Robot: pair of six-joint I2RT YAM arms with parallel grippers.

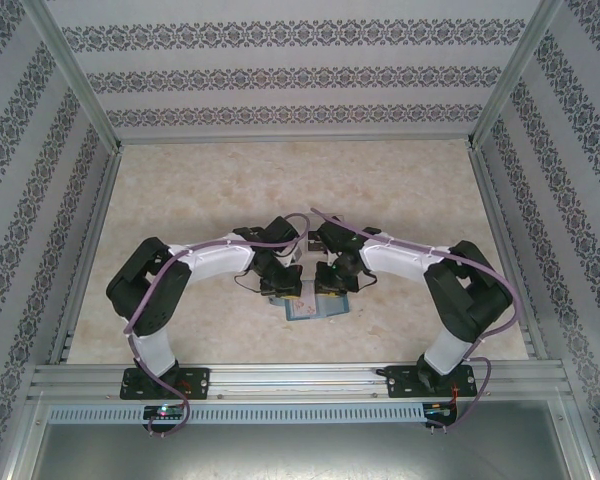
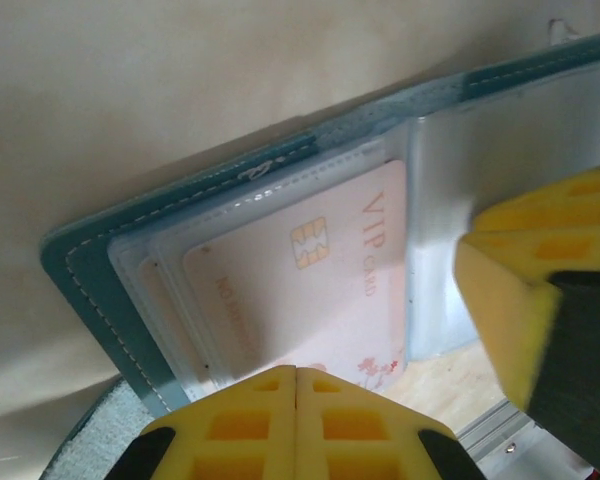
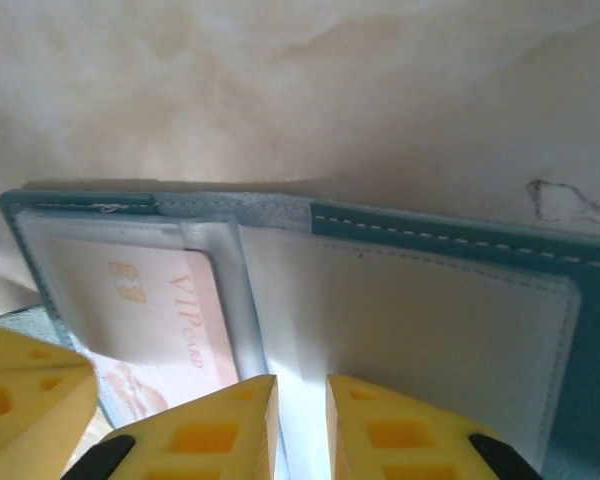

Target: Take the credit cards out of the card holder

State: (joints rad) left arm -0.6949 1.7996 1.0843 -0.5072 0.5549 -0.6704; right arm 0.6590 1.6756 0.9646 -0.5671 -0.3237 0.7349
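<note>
The card holder lies open on the table, near the front edge and directly between the two arms. Both wrists are folded inward over it. In the left wrist view the card holder shows its teal stitched border around a stack of staggered clear sleeves. A pale pink credit card with a gold chip and the lettering "VIP CARD" sits in the top sleeve. The left gripper is at the near edge of that card. Its yellow pads are pressed flat together with no visible gap, and the card's lower edge runs up to their tips. Whether that edge is caught between the pads cannot be determined. One yellow finger of the right gripper is positioned over the clear pocket on the holder's other half. In the right wrist view the card holder spans the frame, with the credit card on its left leaf, partly under a sleeve. The right gripper sits at the holder's centre fold, its pads a narrow slot apart. Pale inner material shows in the slot. Whether the pads clamp that material cannot be determined.
</note>
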